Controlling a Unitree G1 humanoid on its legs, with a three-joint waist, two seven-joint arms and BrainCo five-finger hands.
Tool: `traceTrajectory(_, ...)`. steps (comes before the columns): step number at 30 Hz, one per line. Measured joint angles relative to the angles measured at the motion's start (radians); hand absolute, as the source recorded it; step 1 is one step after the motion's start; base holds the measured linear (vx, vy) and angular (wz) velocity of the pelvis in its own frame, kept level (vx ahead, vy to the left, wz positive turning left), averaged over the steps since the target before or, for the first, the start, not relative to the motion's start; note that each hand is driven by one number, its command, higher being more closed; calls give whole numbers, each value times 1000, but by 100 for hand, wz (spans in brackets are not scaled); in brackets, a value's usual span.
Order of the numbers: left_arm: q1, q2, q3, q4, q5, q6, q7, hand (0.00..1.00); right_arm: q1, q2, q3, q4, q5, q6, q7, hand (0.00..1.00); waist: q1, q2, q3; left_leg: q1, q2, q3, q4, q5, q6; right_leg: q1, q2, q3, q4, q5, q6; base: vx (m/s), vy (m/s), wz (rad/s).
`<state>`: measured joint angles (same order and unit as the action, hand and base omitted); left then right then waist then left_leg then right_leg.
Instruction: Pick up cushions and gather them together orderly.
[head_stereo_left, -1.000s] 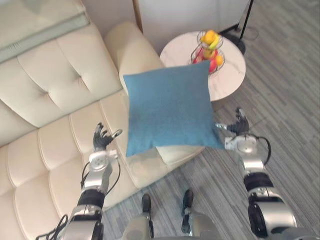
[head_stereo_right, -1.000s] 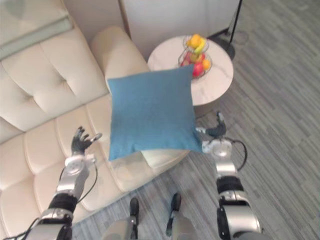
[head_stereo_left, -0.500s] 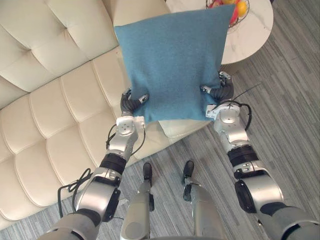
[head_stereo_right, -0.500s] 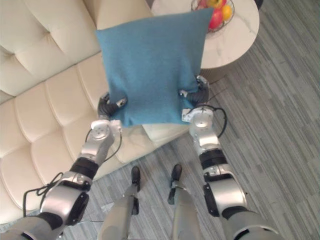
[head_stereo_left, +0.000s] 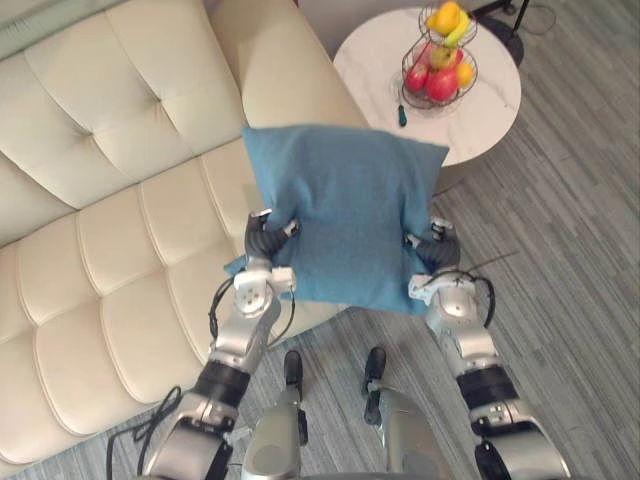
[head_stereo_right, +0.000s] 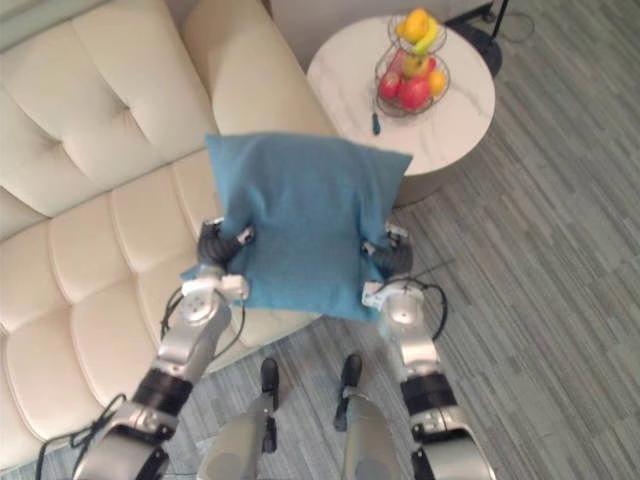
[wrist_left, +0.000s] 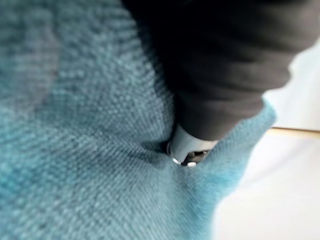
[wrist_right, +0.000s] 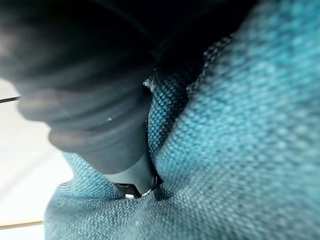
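Blue square cushion (head_stereo_left: 345, 215), woven cloth, face toward camera, slightly tilted. Lower side edges pinched by left hand (head_stereo_left: 264, 236) and right hand (head_stereo_left: 433, 251).

Left hand (wrist_left: 225, 80) pressed into blue cushion (wrist_left: 75, 150); fingers (wrist_left: 190, 147) sunk in fabric.

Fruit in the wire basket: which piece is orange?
The orange fruit at the edge of the basket farthest from the sofa, beside the red fruit; the yellow fruit sits above.
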<state>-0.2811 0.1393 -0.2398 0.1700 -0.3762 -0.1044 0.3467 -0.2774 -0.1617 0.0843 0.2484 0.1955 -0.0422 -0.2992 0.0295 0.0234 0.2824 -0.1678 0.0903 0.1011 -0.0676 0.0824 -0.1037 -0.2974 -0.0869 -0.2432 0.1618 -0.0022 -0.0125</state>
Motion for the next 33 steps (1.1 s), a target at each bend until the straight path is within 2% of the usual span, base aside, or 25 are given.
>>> traceTrajectory(1, 42, 0, -2, -18, 0, 0, -3, 100, 35, 10, 0, -13, -1, 0, 13, 100, -2, -5, -23, 0, 3, -1, -1, 0, 0, 9, 7, -1, -20, 9, 1, 0, 0, 0)
traceTrajectory(4, 133, -1, -10, -62, 0, 0, -20, 100, 129, 25, 0, -89, -11, -1, 29, 100, -9, -7, -40, 39, 7, -1, -3, -4, 1, 75, 21, -1, -79, 33, 3, 37, -6, -3)
traceTrajectory(8, 269, -15, -15, -166, 2, 0, -50, 100, 259, 47, -1, -196, -44, -5, 48, 100, -21, -7, -111, 64, 8, 3, -16, -8, 4, 114, 32, 4, -134, 55, 6, 34, 8, -5)
traceTrajectory(11, 337, -21, -15, -232, 8, -1, -69, 100, 330, 60, -1, -274, -66, -10, 57, 100, -19, -10, -126, 106, 13, 20, -16, -25, 0, 158, 39, 14, -154, 56, 7, 23, 23, -12)
traceTrajectory(12, 378, -25, -15, -258, 11, -1, -72, 100, 365, 76, -1, -309, -77, -17, 61, 100, -19, -10, -163, 106, 15, 27, -15, -29, 1, 160, 42, 21, -166, 58, 7, 13, 10, -13)
traceTrajectory(17, 477, -54, -17, -338, 17, -18, -88, 100, 461, 92, 5, -430, -120, -33, 62, 100, -17, -8, -205, 153, 24, 32, 9, -59, -2, 232, 54, 30, -194, 59, 8, 34, 2, -8)
traceTrajectory(20, 504, -55, -19, -357, 20, -20, -88, 100, 477, 92, 14, -435, -141, -49, 62, 100, -17, -3, -239, 152, 26, 31, 17, -68, -4, 235, 56, 34, -205, 58, 10, 29, -4, -3)
traceTrajectory(25, 572, -56, -20, -360, 17, -21, -88, 100, 509, 79, 45, -433, -198, -49, 62, 100, -15, 16, -266, 204, 28, 24, 18, -82, -6, 307, 66, 32, -237, 61, 8, 31, -3, 0)
traceTrajectory(28, 578, -57, -20, -360, 5, -21, -88, 100, 510, 79, 47, -422, -199, -49, 62, 100, -10, 17, -268, 202, 27, 13, 23, -82, -6, 318, 65, 15, -239, 61, 9, 13, 2, 21)
traceTrajectory(31, 578, -57, -20, -360, 2, -20, -88, 100, 497, 77, 47, -379, -201, -68, 56, 100, -9, 19, -261, 129, 22, -52, 110, -104, -4, 318, 54, -49, -228, 57, 12, -20, 6, 52)
traceTrajectory(33, 577, -57, -19, -360, 1, -20, -88, 100, 465, 73, 49, -335, -206, -68, 50, 100, -2, 32, -244, 85, 23, -83, 176, -120, -8, 304, 49, -80, -186, 34, 11, -112, 26, 55)
